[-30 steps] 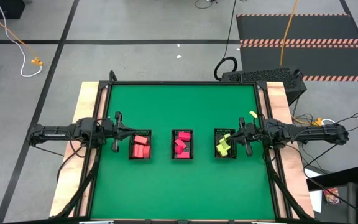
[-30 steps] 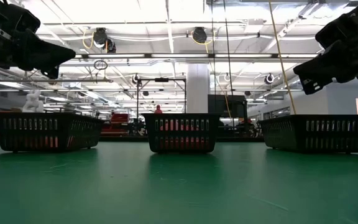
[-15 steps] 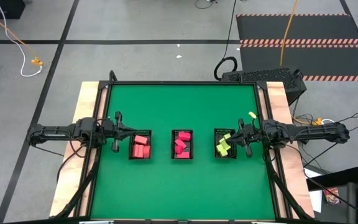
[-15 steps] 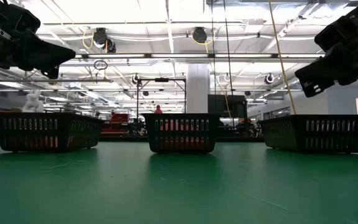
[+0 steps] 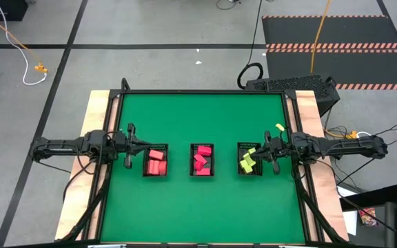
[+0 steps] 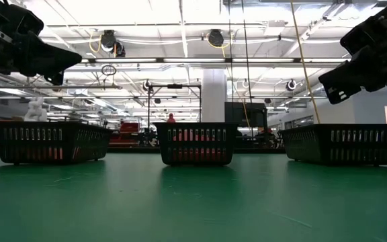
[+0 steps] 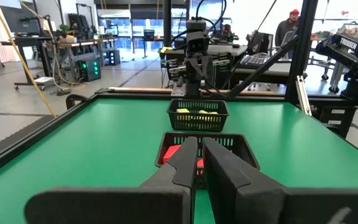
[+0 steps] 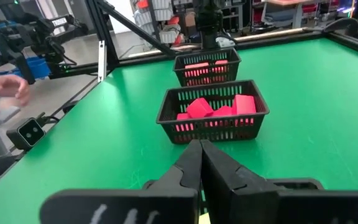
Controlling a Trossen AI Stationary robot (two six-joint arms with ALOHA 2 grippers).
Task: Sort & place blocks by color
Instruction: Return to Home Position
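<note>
Three baskets are set in a row across the table (image 5: pixel 185 114), and every block that can be seen lies in one of them: salmon-red blocks (image 5: pixel 156 162) in the left basket (image 6: pixel 51 141), pink-red blocks (image 5: pixel 201 160) in the middle basket (image 6: pixel 196 142), and yellow-green blocks (image 5: pixel 247 160) in the right basket (image 6: pixel 341 143). Sorting is judged finished, and the step in hand is taken to be the withdrawal of both arms to rest.

The left gripper (image 7: pixel 199 142) is held above the outer edge of the left basket, pointed along the row. The right gripper (image 8: pixel 200 144) is held with its fingertips over the right basket, facing back along the row. Both pairs of fingers are drawn together, and nothing is clamped in either.

For the next move no grasp is called for. Each arm would need to be lifted and pulled back toward its own side, with the nearest basket rim kept clear.

The salmon-red pieces appear to lie flat, one across their basket and the others along it. The pink-red and yellow-green ones are tipped at angles, so no common axis can be given. Each basket's own long axis runs from the near edge to the far edge.
</note>
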